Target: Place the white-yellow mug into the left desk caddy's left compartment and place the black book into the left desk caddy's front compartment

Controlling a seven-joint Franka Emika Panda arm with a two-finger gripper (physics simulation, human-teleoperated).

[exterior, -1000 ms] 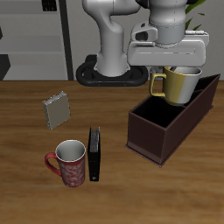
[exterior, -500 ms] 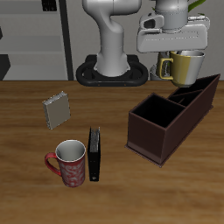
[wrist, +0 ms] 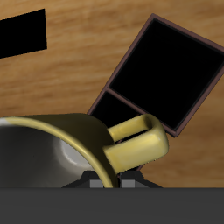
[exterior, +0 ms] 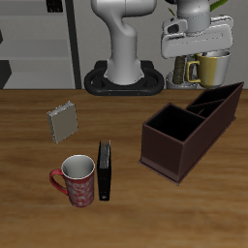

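The white-yellow mug (exterior: 212, 67) hangs in the air above the far end of the left desk caddy (exterior: 191, 129), held by my gripper (exterior: 207, 53), which is shut on its rim. The wrist view shows the mug's rim and yellowish handle (wrist: 133, 140) close up, with the caddy's dark compartments (wrist: 166, 74) below. The caddy's left compartment (exterior: 225, 97) is the large section at its near end. The black book (exterior: 104, 171) stands on edge on the table near the front, beside the red mug.
A red patterned mug (exterior: 77, 180) stands next to the black book. A small grey booklet (exterior: 63, 121) stands farther back on the table. The robot's base (exterior: 121, 77) sits behind, with grey cabinets beyond.
The gripper has carried the mug up and farther back along the caddy, from over its middle toward its far end.
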